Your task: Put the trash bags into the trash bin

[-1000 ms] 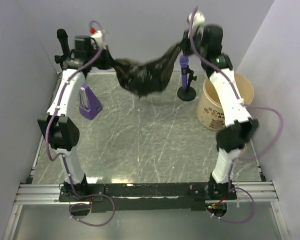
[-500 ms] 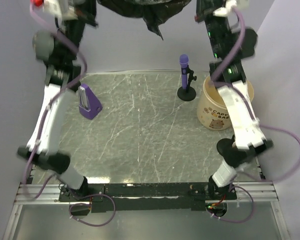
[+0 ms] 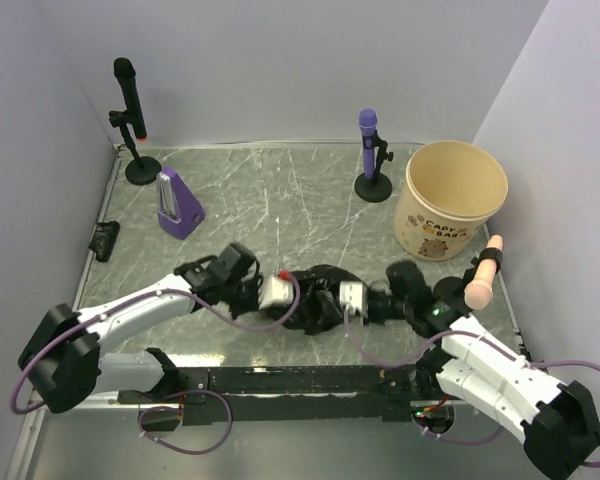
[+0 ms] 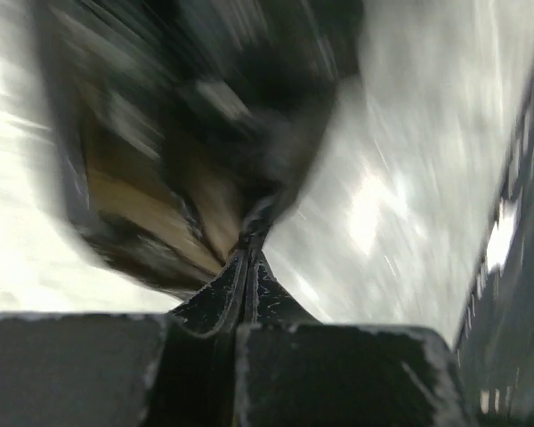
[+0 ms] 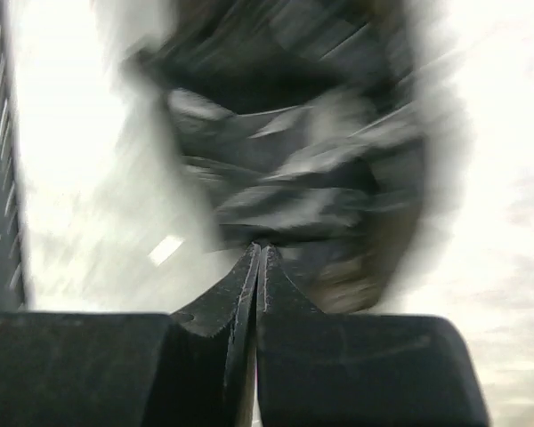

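Observation:
One crumpled black trash bag point(image 3: 318, 316) lies bunched on the table near the front edge, between my two wrists. My left gripper point(image 3: 300, 303) reaches it from the left, my right gripper point(image 3: 334, 302) from the right. In the left wrist view the jaws are pressed together at the left gripper point(image 4: 249, 246), with the blurred trash bag point(image 4: 222, 98) pinched at the tips. The right gripper point(image 5: 260, 248) is shut on the trash bag point(image 5: 285, 169) in the same way. The tan trash bin point(image 3: 432, 236) stands upright at the back right, its pale inside showing no bag.
A purple microphone point(image 3: 367, 130) on a round base stands left of the bin. A black microphone point(image 3: 128, 88) on its stand is in the back left corner, with a purple metronome point(image 3: 178, 205) nearby. A pink object point(image 3: 484, 276) lies near the right wall.
Both arms have swung down from high above the table to its front edge. The bag, stretched between them in the air before, is now bunched on the table.

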`<state>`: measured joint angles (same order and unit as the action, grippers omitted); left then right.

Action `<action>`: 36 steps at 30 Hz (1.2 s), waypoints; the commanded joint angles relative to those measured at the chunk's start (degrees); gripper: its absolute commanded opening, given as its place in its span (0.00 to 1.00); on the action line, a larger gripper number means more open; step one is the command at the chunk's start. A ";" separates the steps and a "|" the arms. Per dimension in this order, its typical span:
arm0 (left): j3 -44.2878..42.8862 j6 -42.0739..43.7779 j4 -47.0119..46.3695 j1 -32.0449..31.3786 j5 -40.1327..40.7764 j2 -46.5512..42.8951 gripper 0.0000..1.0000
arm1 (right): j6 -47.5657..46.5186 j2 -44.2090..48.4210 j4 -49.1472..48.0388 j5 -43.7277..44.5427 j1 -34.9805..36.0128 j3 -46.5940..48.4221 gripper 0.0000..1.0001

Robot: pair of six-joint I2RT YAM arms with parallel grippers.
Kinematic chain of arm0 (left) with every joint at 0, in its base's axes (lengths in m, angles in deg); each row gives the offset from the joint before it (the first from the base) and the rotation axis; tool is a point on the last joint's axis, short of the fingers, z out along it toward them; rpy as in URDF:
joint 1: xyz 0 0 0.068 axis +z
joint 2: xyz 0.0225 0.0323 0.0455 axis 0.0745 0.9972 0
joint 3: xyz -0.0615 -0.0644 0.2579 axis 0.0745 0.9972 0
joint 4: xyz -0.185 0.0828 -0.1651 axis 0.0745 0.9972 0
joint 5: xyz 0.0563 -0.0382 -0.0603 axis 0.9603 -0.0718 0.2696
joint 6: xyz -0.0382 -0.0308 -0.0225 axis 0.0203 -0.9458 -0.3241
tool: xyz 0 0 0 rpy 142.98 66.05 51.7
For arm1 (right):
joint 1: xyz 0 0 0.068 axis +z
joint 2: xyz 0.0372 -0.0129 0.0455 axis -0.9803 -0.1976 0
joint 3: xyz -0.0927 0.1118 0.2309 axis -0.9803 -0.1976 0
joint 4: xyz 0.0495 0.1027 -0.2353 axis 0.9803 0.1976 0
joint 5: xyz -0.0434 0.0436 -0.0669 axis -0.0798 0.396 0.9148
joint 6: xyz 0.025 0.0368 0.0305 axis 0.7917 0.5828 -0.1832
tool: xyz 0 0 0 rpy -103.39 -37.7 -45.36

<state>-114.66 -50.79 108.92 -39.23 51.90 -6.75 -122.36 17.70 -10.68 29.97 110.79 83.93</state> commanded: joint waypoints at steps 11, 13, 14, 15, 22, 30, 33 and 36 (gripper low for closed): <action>-19.70 -49.64 -18.71 20.01 9.54 -8.57 0.01 | 36.31 -6.77 2.16 18.90 -5.80 37.47 0.00; -23.21 -54.30 -17.42 25.99 12.28 -6.92 0.01 | 39.13 -11.42 4.87 17.51 -11.32 43.99 0.00; -24.18 -54.93 -15.23 27.76 10.98 -5.26 0.01 | 40.28 -13.88 6.45 18.81 -13.79 45.93 0.00; -24.63 -53.90 -11.73 28.64 8.01 -3.06 0.01 | 41.07 -17.13 8.38 20.04 -15.38 47.52 0.00; -25.14 -57.92 -1.41 29.00 -12.77 1.27 0.01 | 46.62 -22.44 10.78 4.88 -19.26 48.15 0.00; -46.47 -47.92 -3.43 29.97 0.95 9.85 0.01 | 47.32 -30.58 -2.32 13.98 -19.09 59.27 0.00; -67.36 -47.90 -0.98 31.63 0.51 20.21 0.01 | 47.50 -41.47 0.66 14.42 -19.18 78.75 0.00; -89.07 -51.41 0.52 33.57 -1.24 29.45 0.01 | 48.11 -49.92 3.30 15.39 -19.26 99.15 0.00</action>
<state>-183.36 -100.66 109.62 -8.09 51.15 15.74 -75.76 -24.50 -4.24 42.76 91.69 161.63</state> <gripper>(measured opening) 0.010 0.004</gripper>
